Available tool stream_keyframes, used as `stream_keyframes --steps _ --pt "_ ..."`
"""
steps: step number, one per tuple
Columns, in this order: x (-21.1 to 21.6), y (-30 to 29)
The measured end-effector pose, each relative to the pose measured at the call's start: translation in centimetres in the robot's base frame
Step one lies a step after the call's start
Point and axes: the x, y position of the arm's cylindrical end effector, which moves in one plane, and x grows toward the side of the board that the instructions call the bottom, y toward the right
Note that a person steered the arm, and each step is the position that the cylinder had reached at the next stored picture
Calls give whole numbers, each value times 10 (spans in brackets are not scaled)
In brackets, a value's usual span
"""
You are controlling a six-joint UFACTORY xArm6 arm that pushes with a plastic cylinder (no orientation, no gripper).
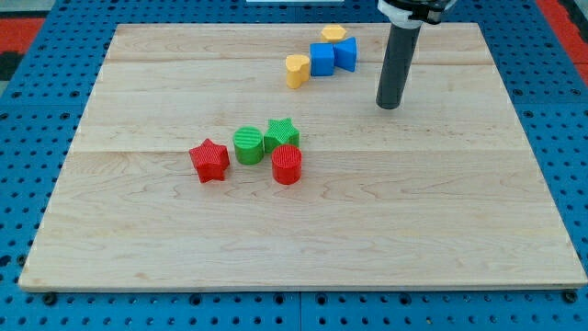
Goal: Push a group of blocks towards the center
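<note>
My tip [390, 105] sits bare, touching nothing, right of the blue cube-like plastic block [322, 59] on the wooden board [441, 221]; no writing.

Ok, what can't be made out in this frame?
- The arm above my tip: cut off by the view's top.
- The far yellow block: shape unclear, its base hidden behind the blue blocks.

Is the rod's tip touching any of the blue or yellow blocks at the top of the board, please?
No. My tip stands apart, to the view's right of the blue block; bare wood shows between them.
</note>
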Motion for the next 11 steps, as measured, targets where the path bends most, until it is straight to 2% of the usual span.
stream_keyframes --steps 2,3,4,5,7,8,9,10,11 --pt "16 9" --pt "-16 61" --pt "-90 90" --pt "-170 71" --pt "-170 -69" --pt "-113 -76" --pt "-76 -84" --pt "-91 -97" --pt "-112 -153"
